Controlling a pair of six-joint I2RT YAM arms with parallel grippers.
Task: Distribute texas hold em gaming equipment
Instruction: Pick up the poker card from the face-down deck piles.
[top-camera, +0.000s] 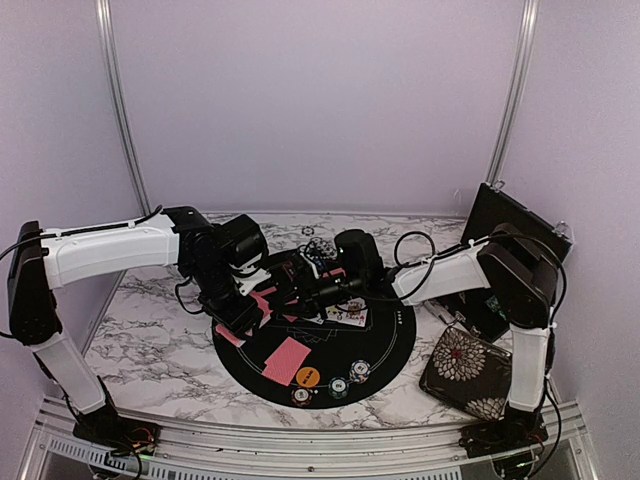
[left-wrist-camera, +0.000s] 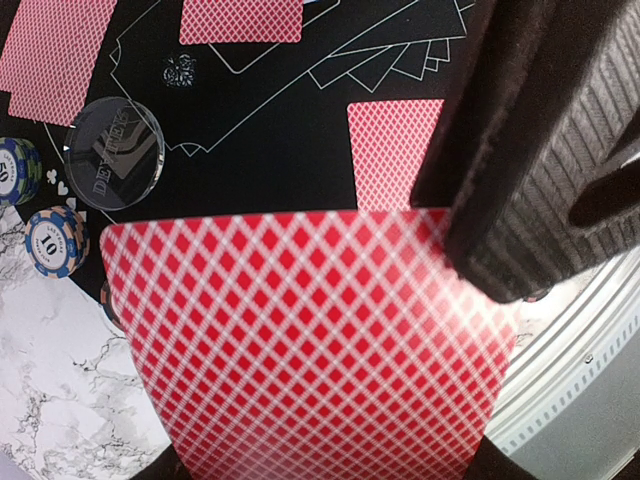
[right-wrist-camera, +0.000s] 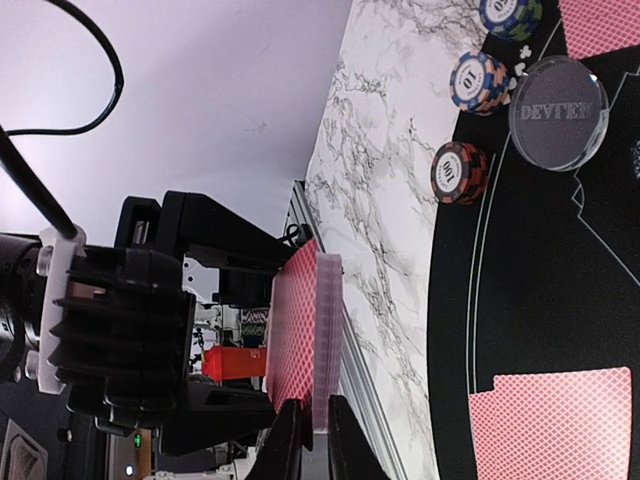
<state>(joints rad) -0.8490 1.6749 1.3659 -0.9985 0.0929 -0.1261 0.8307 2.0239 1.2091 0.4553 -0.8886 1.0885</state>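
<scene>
My right gripper (right-wrist-camera: 317, 440) is shut on the lower edge of a deck of red-backed cards (right-wrist-camera: 312, 330), held upright above the black round mat (top-camera: 390, 340). In the top view it (top-camera: 305, 278) meets my left gripper (top-camera: 238, 300) over the mat's left half. In the left wrist view a red-backed card (left-wrist-camera: 310, 350) fills the lower frame face-on. My left fingers show only as dark corners on either side of it, wide apart. The right gripper's black body (left-wrist-camera: 540, 150) overlaps its top right corner. A clear dealer disc (left-wrist-camera: 115, 155), striped chips (left-wrist-camera: 50, 240) and dealt cards (left-wrist-camera: 395, 150) lie on the mat.
More chips (top-camera: 338, 385) and an orange button (top-camera: 308, 377) sit at the mat's near edge, beside a pink card (top-camera: 287, 360). Face-up cards (top-camera: 345, 315) lie mid-mat. A floral pouch (top-camera: 468, 372) and a black case (top-camera: 510, 225) stand at the right.
</scene>
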